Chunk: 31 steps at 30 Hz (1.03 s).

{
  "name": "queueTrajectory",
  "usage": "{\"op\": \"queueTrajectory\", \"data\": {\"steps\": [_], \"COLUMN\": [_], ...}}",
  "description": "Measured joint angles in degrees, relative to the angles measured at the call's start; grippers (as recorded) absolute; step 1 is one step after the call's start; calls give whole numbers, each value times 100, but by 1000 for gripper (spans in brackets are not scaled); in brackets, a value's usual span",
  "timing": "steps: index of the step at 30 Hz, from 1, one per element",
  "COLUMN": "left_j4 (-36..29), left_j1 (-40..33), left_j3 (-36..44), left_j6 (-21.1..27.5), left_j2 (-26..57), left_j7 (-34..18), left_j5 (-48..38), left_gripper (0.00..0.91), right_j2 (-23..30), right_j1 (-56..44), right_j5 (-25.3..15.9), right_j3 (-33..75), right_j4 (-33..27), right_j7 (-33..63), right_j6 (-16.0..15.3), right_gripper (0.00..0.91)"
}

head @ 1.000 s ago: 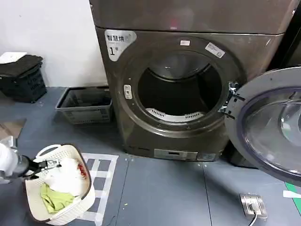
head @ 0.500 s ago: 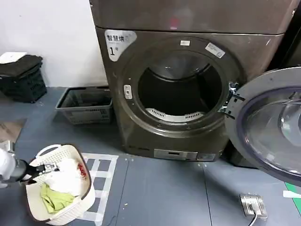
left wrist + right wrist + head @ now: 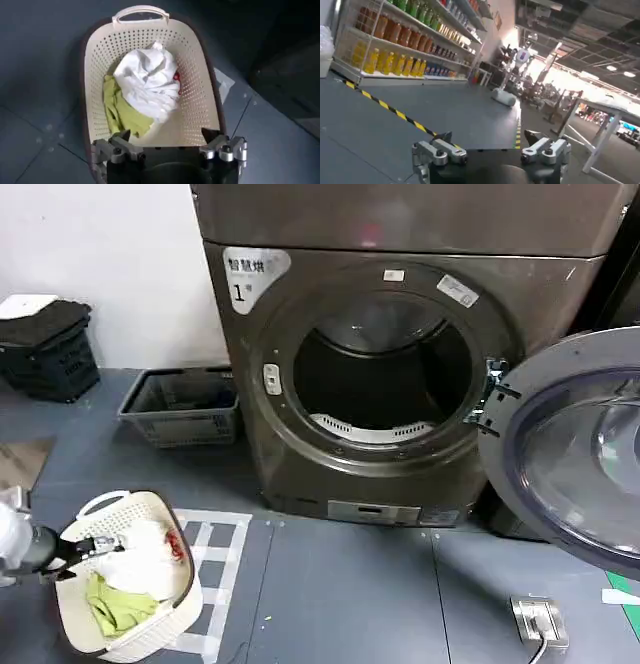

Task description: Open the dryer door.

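Round chrome-rimmed dryer door is standing fully open; the bronze dryer's white label is reading "1". Left gripper, fingers apart, is hovering over the cream laundry basket; right gripper is likewise showing fingers spread.

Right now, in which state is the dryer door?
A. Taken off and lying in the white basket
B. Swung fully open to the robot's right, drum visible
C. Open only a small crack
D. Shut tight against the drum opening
B: the dryer door hangs swung out on its hinge at the robot's right, and the dark drum opening is fully exposed.
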Motion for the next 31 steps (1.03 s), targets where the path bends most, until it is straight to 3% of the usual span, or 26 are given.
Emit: {"op": "queueTrajectory", "data": {"steps": [31], "left_j4": [61], "left_j1": [82], "left_j3": [-17], "left_j6": [0], "left_j2": [-51], "left_j7": [4], "left_j5": [65], "left_gripper": [907], "right_j2": [14], "right_j1": [-15], "right_j5": [-5], "right_j3": [11], "right_j4": [31], "right_j7": [1], "right_j6": [-2], "right_gripper": [907]}}
